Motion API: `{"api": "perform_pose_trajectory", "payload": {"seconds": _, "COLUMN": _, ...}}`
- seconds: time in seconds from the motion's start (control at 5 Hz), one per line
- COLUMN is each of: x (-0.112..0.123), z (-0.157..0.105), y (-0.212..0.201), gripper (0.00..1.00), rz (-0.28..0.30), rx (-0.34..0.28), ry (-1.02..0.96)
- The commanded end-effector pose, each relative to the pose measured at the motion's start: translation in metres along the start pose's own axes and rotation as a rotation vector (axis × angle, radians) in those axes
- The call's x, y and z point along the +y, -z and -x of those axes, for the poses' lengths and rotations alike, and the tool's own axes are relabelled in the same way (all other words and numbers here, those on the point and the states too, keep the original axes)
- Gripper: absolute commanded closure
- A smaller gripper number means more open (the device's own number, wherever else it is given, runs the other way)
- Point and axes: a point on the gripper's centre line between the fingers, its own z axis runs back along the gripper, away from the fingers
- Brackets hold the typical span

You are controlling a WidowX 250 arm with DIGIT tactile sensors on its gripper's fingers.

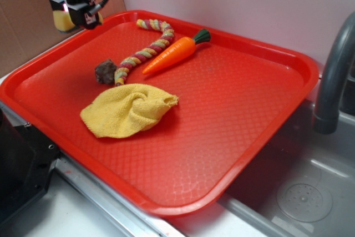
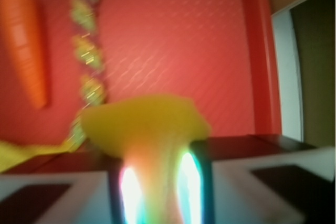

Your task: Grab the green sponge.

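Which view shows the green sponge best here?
The wrist view: the sponge fills the centre, pinched by the gripper, though blurred. The exterior view shows only a small yellow piece, held above the tray's corner.

A large red plastic tray (image 1: 233, 115) is set beside a steel sink (image 1: 299, 187). On it are seen a crumpled yellow terry cloth (image 1: 127, 110), an orange toy carrot (image 1: 173, 54), a braided multicoloured rope (image 1: 145, 48) and a small dark brown lump (image 1: 104, 72).

Hand (image 1: 72, 12) holds green sponge (image 1: 62, 20) aloft

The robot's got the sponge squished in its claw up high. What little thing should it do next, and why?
Probably just keep squeezing and hold steady. The gripper is clamped on the green sponge, lifted above the red tray's corner, so the grab looks done; loosening could drop it.
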Motion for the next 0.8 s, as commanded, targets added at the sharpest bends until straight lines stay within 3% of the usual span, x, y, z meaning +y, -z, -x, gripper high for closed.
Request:
{"api": "perform_pose_trajectory", "payload": {"seconds": 0.0, "x": -0.054, "z": 0.015, "y": -0.06, "gripper": 1.0, "rz": 0.127, "rx": -0.029, "ry": 0.195}}
{"api": "perform_pose_trajectory", "payload": {"seconds": 0.4, "x": -0.073, "z": 0.035, "y": -0.07, "gripper": 1.0, "rz": 0.102, "rx": -0.106, "ry": 0.238}}
{"api": "perform_pose_trajectory", "payload": {"seconds": 0.6, "x": -0.073, "z": 0.021, "y": -0.065, "gripper": 1.0, "rz": 0.069, "rx": -0.106, "ry": 0.308}}
